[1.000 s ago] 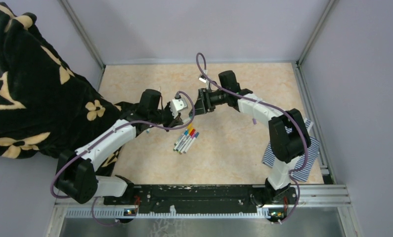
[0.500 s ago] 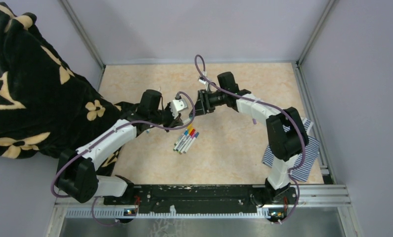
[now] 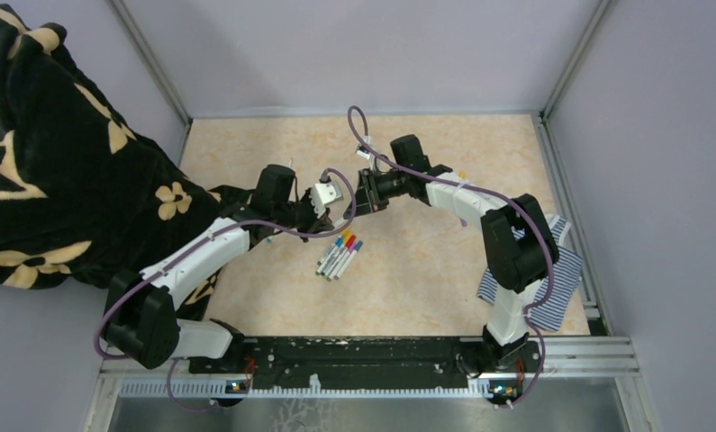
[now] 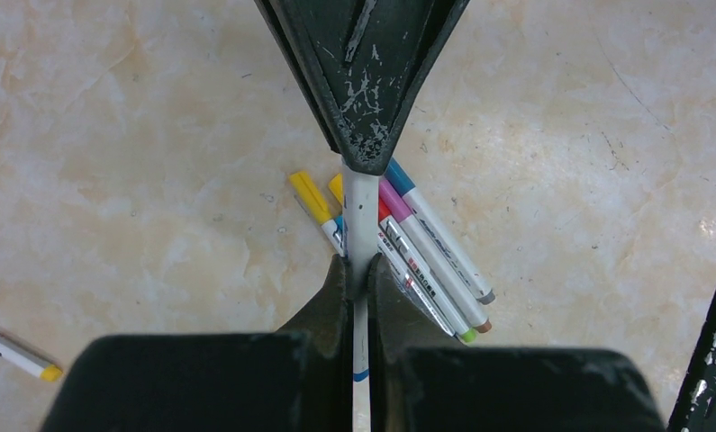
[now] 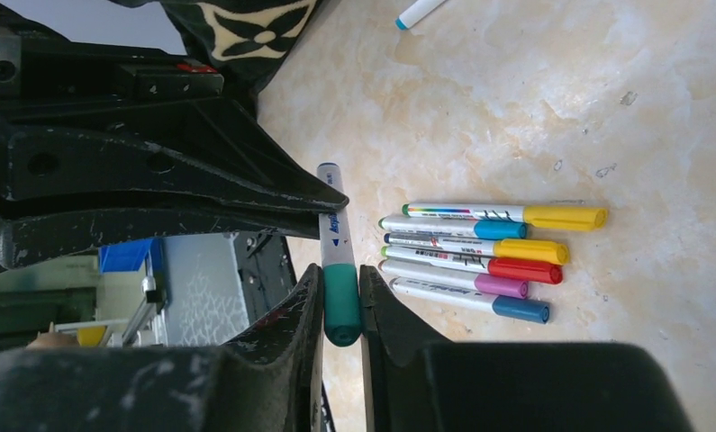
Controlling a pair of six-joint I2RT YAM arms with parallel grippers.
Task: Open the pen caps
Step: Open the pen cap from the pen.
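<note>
My left gripper (image 4: pixel 357 263) is shut on the white barrel of a pen (image 4: pixel 360 216), held above the table. At the pen's other end, my right gripper (image 5: pixel 340 270) is shut on its teal pen cap (image 5: pixel 341 301); the cap sits on the barrel. The two grippers meet tip to tip at mid-table, left gripper (image 3: pixel 330 216) against right gripper (image 3: pixel 352 209). Below them several capped pens (image 3: pixel 339 256) lie side by side, with yellow (image 5: pixel 566 217), red (image 5: pixel 523 270), pink (image 5: pixel 500 286) and blue (image 5: pixel 520 309) caps.
A black floral blanket (image 3: pixel 57 171) covers the left side, reaching under the left arm. A blue-and-white striped cloth (image 3: pixel 557 279) lies at the right edge. A loose pen with a yellow end (image 4: pixel 12 351) and another with a teal end (image 5: pixel 417 13) lie apart.
The right gripper has narrowed from half open to shut on the teal cap, and its arm has edged slightly left. The left gripper has stayed shut on the barrel.
</note>
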